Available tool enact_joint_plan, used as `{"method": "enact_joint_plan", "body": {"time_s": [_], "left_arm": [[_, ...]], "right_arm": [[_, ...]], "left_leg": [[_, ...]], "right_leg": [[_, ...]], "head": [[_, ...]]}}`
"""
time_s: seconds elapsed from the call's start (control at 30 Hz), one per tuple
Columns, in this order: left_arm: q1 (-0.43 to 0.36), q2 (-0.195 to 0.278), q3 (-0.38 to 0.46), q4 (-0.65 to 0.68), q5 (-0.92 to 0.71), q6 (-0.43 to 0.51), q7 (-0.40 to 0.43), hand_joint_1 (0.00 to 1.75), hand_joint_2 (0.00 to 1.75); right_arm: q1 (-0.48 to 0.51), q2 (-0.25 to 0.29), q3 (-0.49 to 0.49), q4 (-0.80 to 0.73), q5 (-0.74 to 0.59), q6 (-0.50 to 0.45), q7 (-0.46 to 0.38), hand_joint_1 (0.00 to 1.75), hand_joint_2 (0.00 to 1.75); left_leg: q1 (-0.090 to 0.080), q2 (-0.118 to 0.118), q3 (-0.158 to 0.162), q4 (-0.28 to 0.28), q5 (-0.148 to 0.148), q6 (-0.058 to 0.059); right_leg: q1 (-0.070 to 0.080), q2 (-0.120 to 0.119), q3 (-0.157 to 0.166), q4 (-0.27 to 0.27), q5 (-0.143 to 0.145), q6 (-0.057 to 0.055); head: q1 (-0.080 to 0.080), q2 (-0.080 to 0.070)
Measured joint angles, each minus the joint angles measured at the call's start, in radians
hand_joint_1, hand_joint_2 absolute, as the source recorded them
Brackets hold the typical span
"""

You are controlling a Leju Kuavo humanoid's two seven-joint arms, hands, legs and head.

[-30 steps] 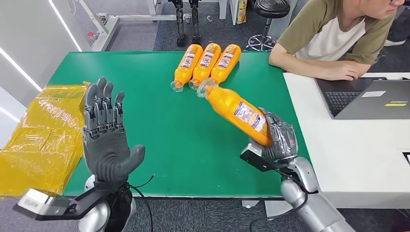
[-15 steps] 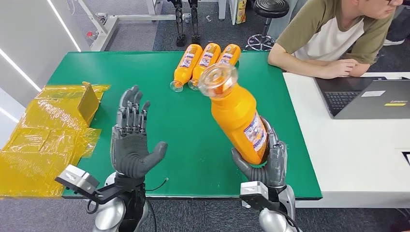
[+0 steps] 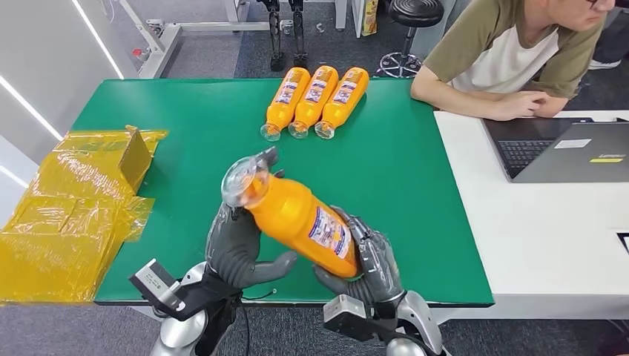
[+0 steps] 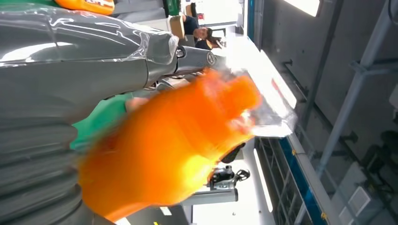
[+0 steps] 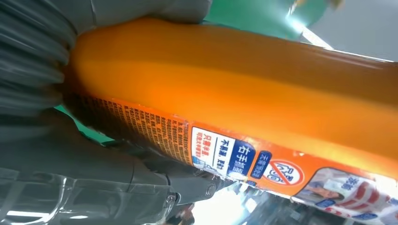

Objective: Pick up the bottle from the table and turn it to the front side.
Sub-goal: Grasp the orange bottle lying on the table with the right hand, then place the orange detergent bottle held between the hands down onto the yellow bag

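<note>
Right hand holds one orange bottle aloft above the near edge of the green table. Right hand grips its base end; left hand is open near the clear cap. Three more bottles lie side by side at the far edge, close together.

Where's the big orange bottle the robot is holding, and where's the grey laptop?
Orange plastic bottle [image 3: 297, 219], head view: bare orange body beside the label.
Grey laptop [image 3: 571, 156], head view: lid surface.
</note>
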Motion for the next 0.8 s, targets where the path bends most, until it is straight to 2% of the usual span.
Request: {"method": "enact_joint_plan", "body": {"time_s": [0.47,0.5,0.6,0.63,0.8], "left_arm": [[-0.017,0.001,-0.001,0.021,0.01,-0.02,0.006,0.0,1.75],[-0.017,0.001,-0.001,0.021,0.01,-0.02,0.006,0.07,1.75],[-0.016,0.002,-0.001,0.021,0.01,-0.021,0.008,1.37,1.75],[-0.016,0.002,-0.001,0.021,0.01,-0.022,0.008,1.74,1.75],[-0.013,0.001,-0.001,0.021,0.009,-0.034,0.009,1.75,1.75]], "right_arm": [[-0.008,-0.021,0.004,-0.012,0.085,0.157,0.004,1.75,1.75],[-0.009,-0.022,0.003,-0.012,0.094,0.163,0.008,1.75,1.75],[-0.006,-0.027,-0.003,-0.012,0.124,0.178,0.018,1.75,1.75],[-0.005,-0.028,-0.005,-0.013,0.133,0.181,0.021,1.75,1.75],[0.006,-0.03,-0.016,-0.019,0.166,0.184,0.031,1.75,1.75]], "left_leg": [[0.0,0.0,0.0,0.0,0.0,0.0],[0.0,0.0,0.0,0.0,0.0,0.0],[0.0,0.0,0.0,0.0,0.0,0.0],[0.0,0.0,0.0,0.0,0.0,0.0],[0.0,0.0,0.0,0.0,0.0,0.0]], "right_leg": [[0.0,0.0,0.0,0.0,0.0,0.0],[0.0,0.0,0.0,0.0,0.0,0.0],[0.0,0.0,0.0,0.0,0.0,0.0],[0.0,0.0,0.0,0.0,0.0,0.0],[0.0,0.0,0.0,0.0,0.0,0.0]], "head": [[0.0,0.0],[0.0,0.0],[0.0,0.0],[0.0,0.0],[0.0,0.0]]}}
